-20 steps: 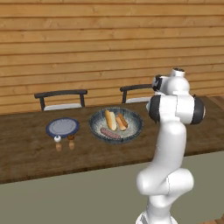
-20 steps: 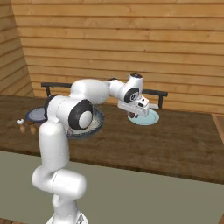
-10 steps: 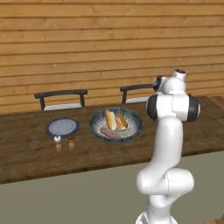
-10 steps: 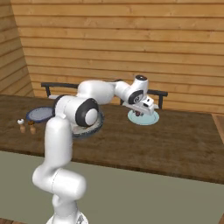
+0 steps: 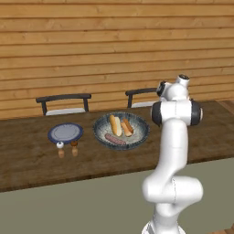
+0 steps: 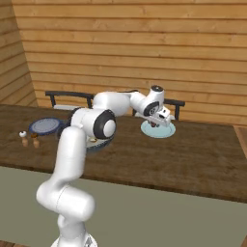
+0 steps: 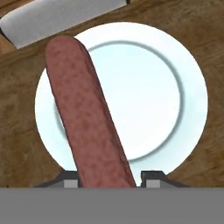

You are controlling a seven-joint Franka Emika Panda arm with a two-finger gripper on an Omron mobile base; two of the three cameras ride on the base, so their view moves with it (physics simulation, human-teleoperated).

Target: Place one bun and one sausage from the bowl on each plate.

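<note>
We noted the claw (image 7: 109, 177) pinching a reddish-brown sausage (image 7: 85, 113) by its near end, over the pale blue round plate (image 7: 175, 65) at frame centre. Released off-centre, we judged it might roll off the rim onto the wooden counter (image 7: 17, 113).

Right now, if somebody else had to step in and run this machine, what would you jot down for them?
Pincer: shut on a sausage, hanging over the pale plate at the right end of the table.
Bowl: mid-table, holding two buns and one more sausage.
Blue-grey plate: left of the bowl, nothing on it.
Done: one sausage carried to the pale plate, not yet set down.
Left: release this sausage, add a bun there, then put a bun and a sausage on the blue-grey plate.
</note>
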